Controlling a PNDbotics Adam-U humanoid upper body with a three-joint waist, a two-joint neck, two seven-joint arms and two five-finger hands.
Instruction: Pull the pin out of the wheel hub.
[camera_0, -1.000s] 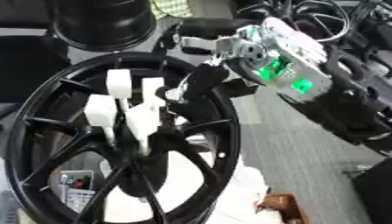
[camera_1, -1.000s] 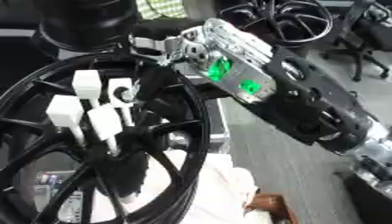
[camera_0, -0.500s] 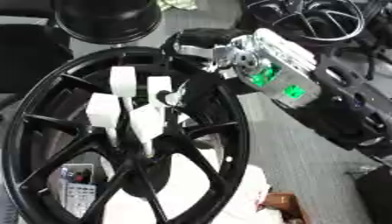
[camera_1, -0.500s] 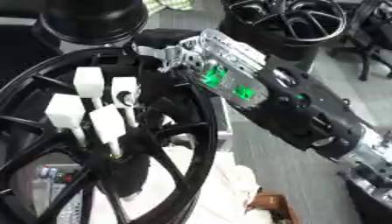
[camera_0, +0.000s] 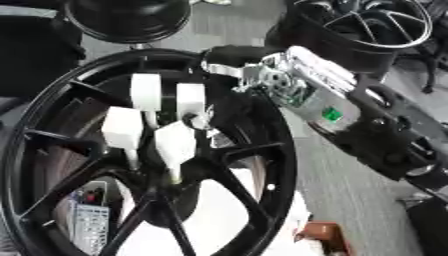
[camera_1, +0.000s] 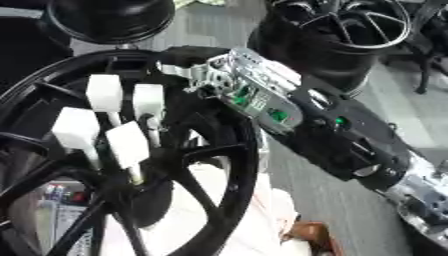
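The whole picture has slid since a second ago, which is the head tilting. But against the wheel the right arm has shifted too: its silver forearm, earlier reaching in above the rim's upper right, now lies across the top of the rim, and the green lights sit at the same place on the arm. The black wheel (camera_0: 262, 165) fills the left side, spokes running to its hub (camera_0: 162, 200) low in the middle. Four white block-topped pins (camera_1: 131, 145) stand in a cluster above the hub, two higher and two lower.

The right arm (camera_1: 289, 120) comes in from the lower right and slopes up to the left, black casing first, then silver at the wrist. The right hand (camera_0: 229, 54) is a dark shape over the rim's top edge, up and right of the pins. It is too dark and blurred to say whether its fingers are spread, curled or pinching anything; no pin can be seen in them. The pin (camera_0: 191, 100) nearest the fingers has a fingertip right at it, just under its upright white top.

The left hand shows in neither view.
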